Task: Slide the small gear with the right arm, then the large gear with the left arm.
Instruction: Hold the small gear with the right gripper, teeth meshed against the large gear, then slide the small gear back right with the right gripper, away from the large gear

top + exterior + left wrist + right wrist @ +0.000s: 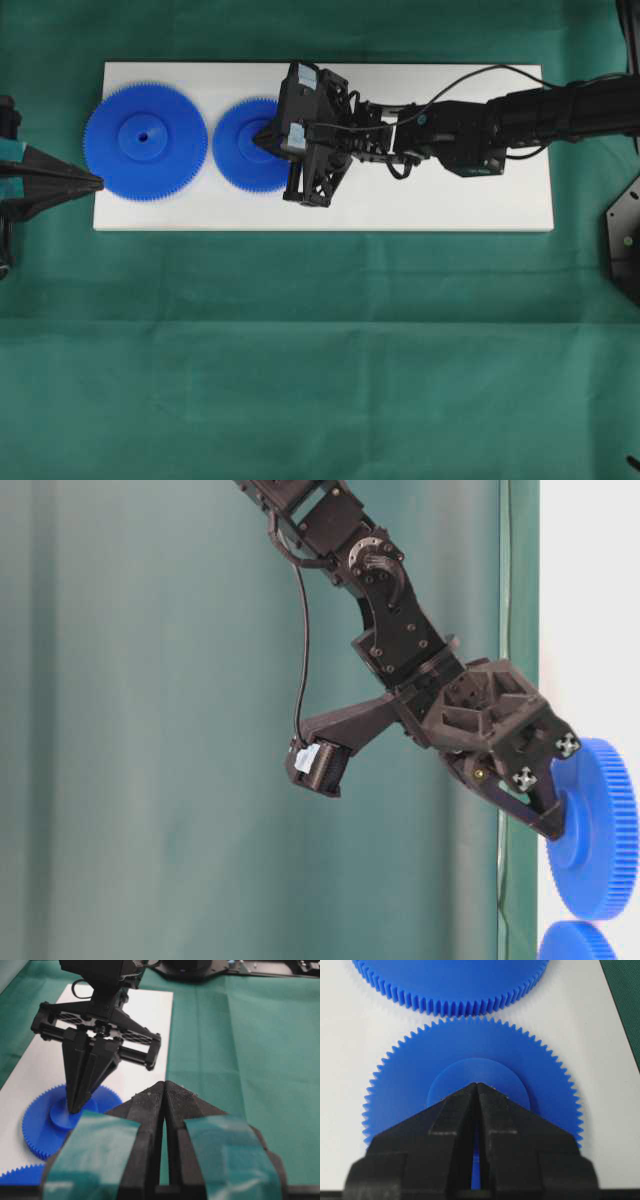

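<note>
Clenched right hand [477, 1086] pressing on small gear [470, 1055]'s hub: first slide underway, needs a steady push away from the large gear [145, 141]. Left hand [164, 1091] clenched, waiting.

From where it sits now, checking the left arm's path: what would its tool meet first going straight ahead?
The left tool, jaws shut, points over the large gear; its tip sits well above the toothed rim near the board edge, so the right gripper comes first. Height is well above the gear.
</note>
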`<state>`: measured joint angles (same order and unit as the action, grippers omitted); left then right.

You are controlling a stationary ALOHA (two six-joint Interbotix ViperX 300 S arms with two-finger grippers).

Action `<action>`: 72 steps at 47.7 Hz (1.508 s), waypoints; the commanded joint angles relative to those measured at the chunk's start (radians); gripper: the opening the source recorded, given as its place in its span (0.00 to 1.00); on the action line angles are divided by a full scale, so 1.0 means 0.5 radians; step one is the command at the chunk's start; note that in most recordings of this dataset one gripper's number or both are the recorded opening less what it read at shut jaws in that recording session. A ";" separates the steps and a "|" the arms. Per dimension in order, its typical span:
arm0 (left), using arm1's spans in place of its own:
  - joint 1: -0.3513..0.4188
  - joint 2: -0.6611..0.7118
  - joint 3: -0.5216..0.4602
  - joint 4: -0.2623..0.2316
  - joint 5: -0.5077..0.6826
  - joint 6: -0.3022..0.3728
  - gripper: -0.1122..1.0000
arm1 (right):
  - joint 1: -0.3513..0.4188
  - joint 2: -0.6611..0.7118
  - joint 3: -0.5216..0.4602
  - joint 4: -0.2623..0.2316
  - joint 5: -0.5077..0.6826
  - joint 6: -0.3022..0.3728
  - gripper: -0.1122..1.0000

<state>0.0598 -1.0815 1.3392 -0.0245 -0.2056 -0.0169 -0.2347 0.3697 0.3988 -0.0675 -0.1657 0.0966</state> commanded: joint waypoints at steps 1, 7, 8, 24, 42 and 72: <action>0.006 0.021 -0.025 -0.003 -0.009 0.000 0.10 | 0.006 -0.025 -0.012 -0.006 0.006 0.000 0.56; 0.006 0.021 -0.028 -0.003 -0.012 0.000 0.10 | 0.006 -0.034 0.025 -0.006 0.031 0.000 0.56; 0.006 0.021 -0.031 -0.003 -0.009 0.000 0.10 | 0.006 -0.037 0.034 -0.006 0.034 0.000 0.56; 0.006 0.025 -0.037 -0.003 -0.012 0.000 0.10 | 0.006 -0.190 0.279 -0.006 0.018 0.003 0.56; 0.003 0.095 -0.061 -0.003 -0.025 -0.003 0.10 | -0.028 -0.368 0.571 0.018 0.015 0.012 0.56; 0.003 0.337 -0.175 -0.003 -0.074 0.000 0.10 | -0.150 -0.788 1.246 0.034 -0.092 0.279 0.56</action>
<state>0.0598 -0.9342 1.2793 -0.0245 -0.2332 -0.0153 -0.3022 -0.0015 0.9664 -0.0537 -0.2224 0.2194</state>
